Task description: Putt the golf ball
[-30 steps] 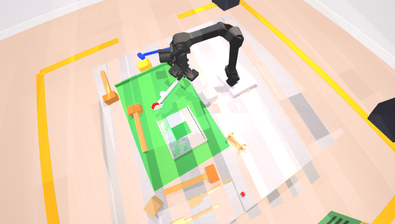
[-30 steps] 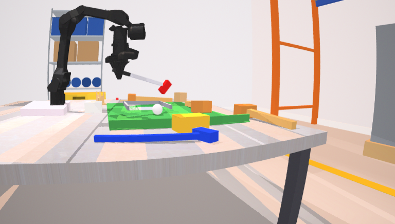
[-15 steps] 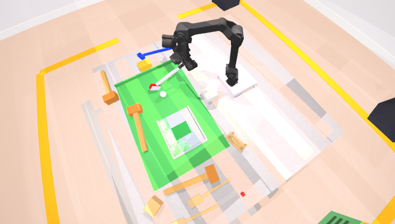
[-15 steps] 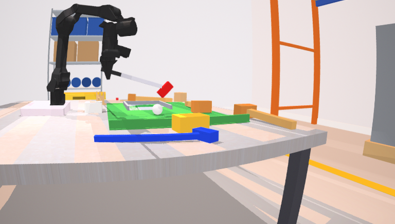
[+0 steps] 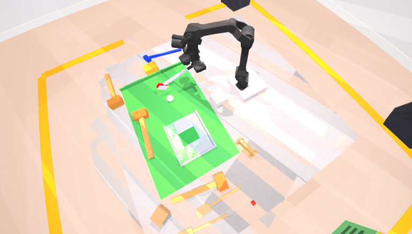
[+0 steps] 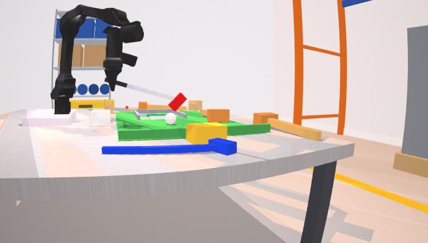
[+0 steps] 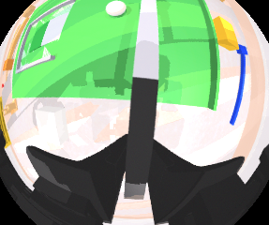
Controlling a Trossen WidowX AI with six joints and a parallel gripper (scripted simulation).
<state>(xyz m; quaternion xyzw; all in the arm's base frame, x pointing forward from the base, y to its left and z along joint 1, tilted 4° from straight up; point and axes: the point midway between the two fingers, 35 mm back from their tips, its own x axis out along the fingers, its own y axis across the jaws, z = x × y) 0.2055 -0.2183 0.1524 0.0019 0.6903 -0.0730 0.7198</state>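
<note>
My gripper (image 6: 112, 86) (image 7: 137, 139) is shut on the dark grip of the red putter, above the table. The putter's pale shaft (image 5: 176, 76) (image 6: 151, 92) (image 7: 146, 52) slopes down to its red head (image 5: 161, 86) (image 6: 177, 101), which hangs in the air over the mat; the wrist view does not show the head. The white golf ball (image 5: 170, 97) (image 6: 170, 118) (image 7: 115, 8) lies on the green mat (image 5: 215, 128) (image 6: 135, 134) (image 7: 190, 70), between the head and the ramp. The raised green (image 5: 189, 135) (image 7: 37, 36) is a darker square inside the pale railed ramp (image 5: 183, 125).
A blue mallet (image 5: 165, 53) (image 6: 157, 149) (image 7: 241, 89) and a yellow block (image 5: 151, 67) (image 6: 205, 133) (image 7: 226, 33) lie beyond the mat's lipped end. An orange mallet (image 5: 146, 137) lies on the mat's left side. A white block (image 5: 218, 99) (image 6: 101, 116) stands beside the mat near the arm's base.
</note>
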